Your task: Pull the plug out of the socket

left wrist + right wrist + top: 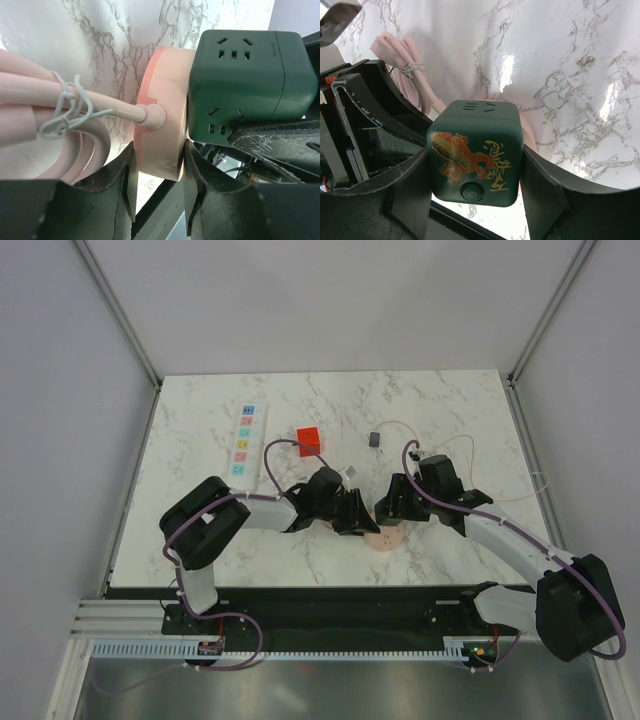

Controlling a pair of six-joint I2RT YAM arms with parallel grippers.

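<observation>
Slip risk: left end effector (160, 172) clamps thin pink socket (162, 125) by its rim, flush against green plug cube (475, 150) held in right end effector (475, 192), near worktop (470, 410) front edge. Skewed pull could bind the joint or lose that rim.

**Three cameras on one scene**

The top camera sits high above and behind the arm bases (197, 590), looking down and forward over the whole marble table (450, 410) from far off. The left wrist camera looks along its own fingers (125, 185), very close, side-on at a pink disc (162, 135) and the green cube (245, 85) against it. The right wrist camera, equally close, faces the cube's printed side. Both wrist views share cube and pink cable (50, 85). Overhead, that spot lies front-centre, between left gripper (366, 525) and right gripper (390, 513).
</observation>
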